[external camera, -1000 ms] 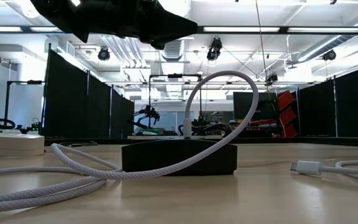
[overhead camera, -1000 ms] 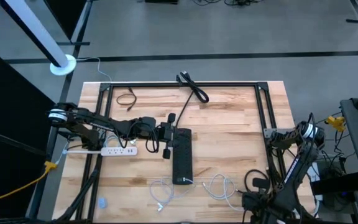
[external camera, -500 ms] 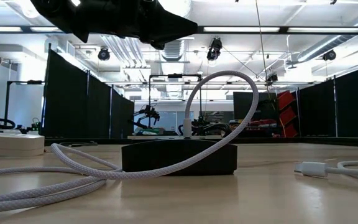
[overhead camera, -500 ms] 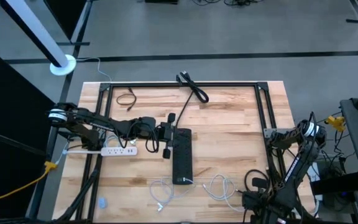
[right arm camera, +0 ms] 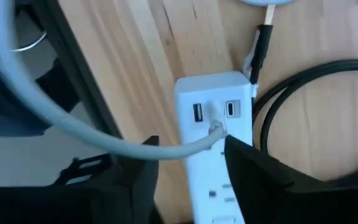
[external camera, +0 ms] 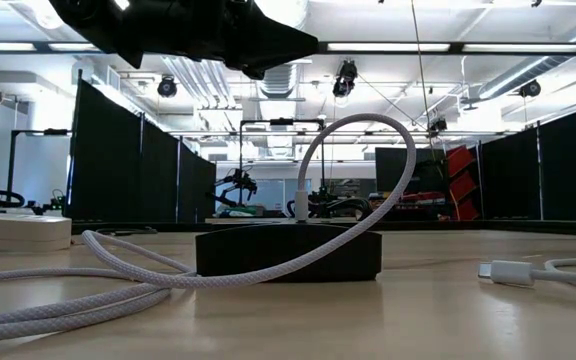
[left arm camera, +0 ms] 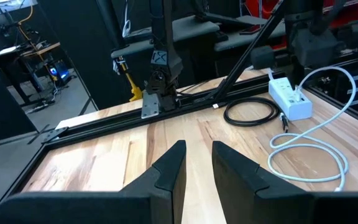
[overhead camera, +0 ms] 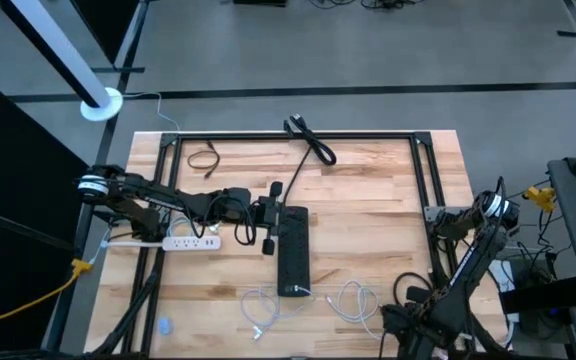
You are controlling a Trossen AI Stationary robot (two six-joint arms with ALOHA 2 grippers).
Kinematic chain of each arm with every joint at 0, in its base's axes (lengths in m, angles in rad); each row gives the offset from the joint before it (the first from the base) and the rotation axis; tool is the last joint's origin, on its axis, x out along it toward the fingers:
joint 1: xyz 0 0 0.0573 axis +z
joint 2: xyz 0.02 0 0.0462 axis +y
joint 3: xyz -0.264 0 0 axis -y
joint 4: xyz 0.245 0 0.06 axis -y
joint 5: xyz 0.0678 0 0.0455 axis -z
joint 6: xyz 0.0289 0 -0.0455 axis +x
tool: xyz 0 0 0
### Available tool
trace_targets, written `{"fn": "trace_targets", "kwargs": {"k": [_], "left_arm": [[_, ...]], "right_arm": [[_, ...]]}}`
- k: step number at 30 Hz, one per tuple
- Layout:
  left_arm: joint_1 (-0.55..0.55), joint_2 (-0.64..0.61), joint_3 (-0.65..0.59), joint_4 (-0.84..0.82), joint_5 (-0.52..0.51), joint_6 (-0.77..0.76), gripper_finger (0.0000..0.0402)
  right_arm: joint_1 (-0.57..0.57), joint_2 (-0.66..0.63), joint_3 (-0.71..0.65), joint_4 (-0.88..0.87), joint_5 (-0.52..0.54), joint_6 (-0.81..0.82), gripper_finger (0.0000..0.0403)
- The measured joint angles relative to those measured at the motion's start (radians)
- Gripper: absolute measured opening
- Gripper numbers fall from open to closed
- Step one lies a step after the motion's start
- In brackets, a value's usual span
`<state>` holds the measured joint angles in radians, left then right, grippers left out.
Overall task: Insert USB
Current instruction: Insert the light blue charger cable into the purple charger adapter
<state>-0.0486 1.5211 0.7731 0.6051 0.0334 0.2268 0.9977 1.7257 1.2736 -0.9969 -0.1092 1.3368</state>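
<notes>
A black power strip [overhead camera: 293, 250] lies mid-table, and a white braided cable [external camera: 358, 150] arches into its near end. A second white cable [overhead camera: 353, 300] lies loose beside it, its plug [external camera: 508, 272] resting on the wood. My left gripper [overhead camera: 268, 215] hovers over the black strip's far end; in its wrist view the fingers [left arm camera: 199, 155] stand slightly apart with nothing between them. My right arm is folded at the near right corner [overhead camera: 398, 322]. Its wrist view shows my right gripper [right arm camera: 190, 149] open above the USB end of a white power strip [right arm camera: 213, 143] with a cable plugged in.
A white power strip [overhead camera: 190, 242] lies at the left under my left arm. A black coiled cable [overhead camera: 203, 158] and a black power cord [overhead camera: 313, 145] lie at the far side. A black metal frame [overhead camera: 298, 135] runs around the table's far, left and right sides.
My right arm has shifted at the near right corner, its forearm swinging a little toward the near edge. The loose white plug has slid slightly along the table, toward the right of the low view. My left arm has kept still.
</notes>
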Motion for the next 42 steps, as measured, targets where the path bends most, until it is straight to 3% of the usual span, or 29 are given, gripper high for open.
{"fn": "trace_targets", "kwargs": {"k": [6, 17, 25, 36, 42], "left_arm": [[0.000, 0.000, 0.000, -0.001, 0.000, 0.021, 0.0066], [0.001, 0.000, 0.000, -0.196, 0.000, 0.017, 0.0066], [0.001, 0.000, -0.001, -0.365, -0.013, -0.055, 0.0066], [0.001, 0.000, -0.001, -0.733, -0.076, -0.314, 0.0066], [0.001, -0.023, -0.002, -0.936, -0.069, -0.461, 0.0066]], "right_arm": [[-0.065, -0.029, 0.082, -0.146, 0.014, -0.060, 0.0193], [-0.214, -0.068, 0.106, -0.182, 0.316, -0.424, 0.0194], [-0.343, -0.068, 0.106, -0.181, 0.337, -0.623, 0.0195], [-0.534, -0.068, 0.106, -0.166, 0.555, -0.932, 0.0195], [-0.635, -0.069, 0.064, -0.080, 0.609, -0.972, 0.0195]]}}
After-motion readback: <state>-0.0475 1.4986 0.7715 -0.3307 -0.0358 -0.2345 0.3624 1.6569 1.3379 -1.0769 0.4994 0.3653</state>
